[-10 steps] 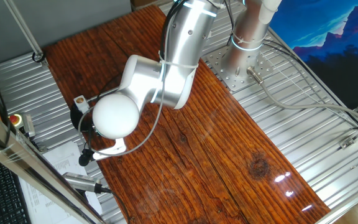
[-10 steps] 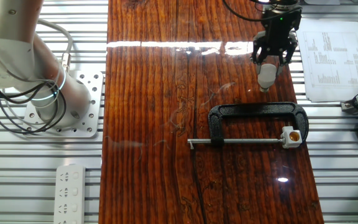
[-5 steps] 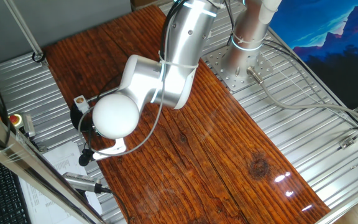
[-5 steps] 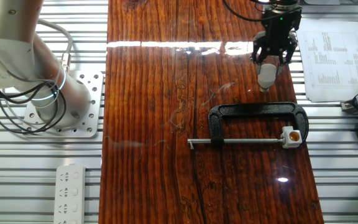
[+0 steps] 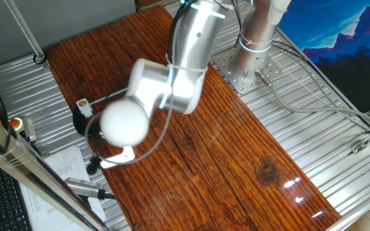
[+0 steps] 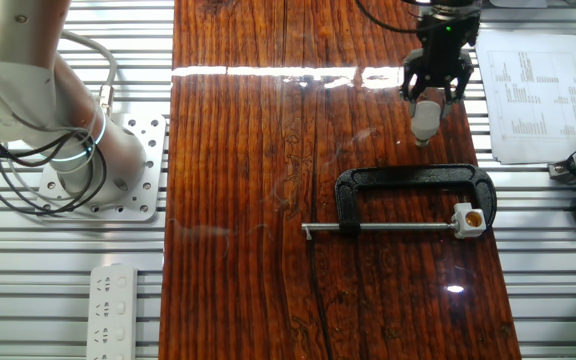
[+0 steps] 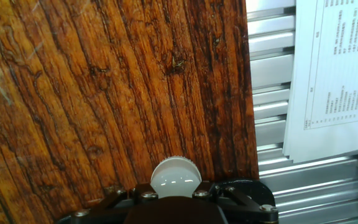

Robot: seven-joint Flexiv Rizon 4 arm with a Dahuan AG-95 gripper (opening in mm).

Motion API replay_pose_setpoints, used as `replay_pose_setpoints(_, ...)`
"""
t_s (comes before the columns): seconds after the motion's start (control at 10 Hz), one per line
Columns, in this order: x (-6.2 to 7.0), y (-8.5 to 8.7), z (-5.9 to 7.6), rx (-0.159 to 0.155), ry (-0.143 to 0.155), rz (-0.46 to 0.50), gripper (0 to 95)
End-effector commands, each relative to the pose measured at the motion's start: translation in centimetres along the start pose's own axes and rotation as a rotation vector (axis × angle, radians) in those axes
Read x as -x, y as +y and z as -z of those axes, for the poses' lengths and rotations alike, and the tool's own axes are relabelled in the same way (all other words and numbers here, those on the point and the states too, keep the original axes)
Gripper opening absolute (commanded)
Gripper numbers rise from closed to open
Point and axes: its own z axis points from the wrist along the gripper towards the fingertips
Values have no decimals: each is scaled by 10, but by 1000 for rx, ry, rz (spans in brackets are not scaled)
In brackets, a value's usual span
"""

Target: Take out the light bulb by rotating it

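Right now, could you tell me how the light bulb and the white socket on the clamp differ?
The light bulb is rounded, frosted and held in the gripper above the wood; the socket is a blocky cube with a brownish opening, sitting at the end of the screw rod of the black C-clamp. The bulb is out of the socket. Both are small and white.

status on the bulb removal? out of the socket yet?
Done: the light bulb is out. The white socket at the end of the black C-clamp shows an open, empty mouth, and the bulb is well apart from it.
In hand: the gripper is shut on the bulb, holding it over the wooden table; the hand view shows it between the fingers.
Left: only putting the bulb down, if that's required.
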Motion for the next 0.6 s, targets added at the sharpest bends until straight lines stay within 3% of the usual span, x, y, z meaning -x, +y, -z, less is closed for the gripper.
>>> replay_pose_setpoints(0.1, 0, -2, 1, 1, 19, 17, 380)
replay_pose_setpoints(0.4, 0, -1, 0, 1, 19, 19, 380)
replay_pose_setpoints(0.5, 0, -1, 0, 1, 20, 18, 570)
replay_pose_setpoints(0.6, 0, -1, 0, 2, 22, 18, 570)
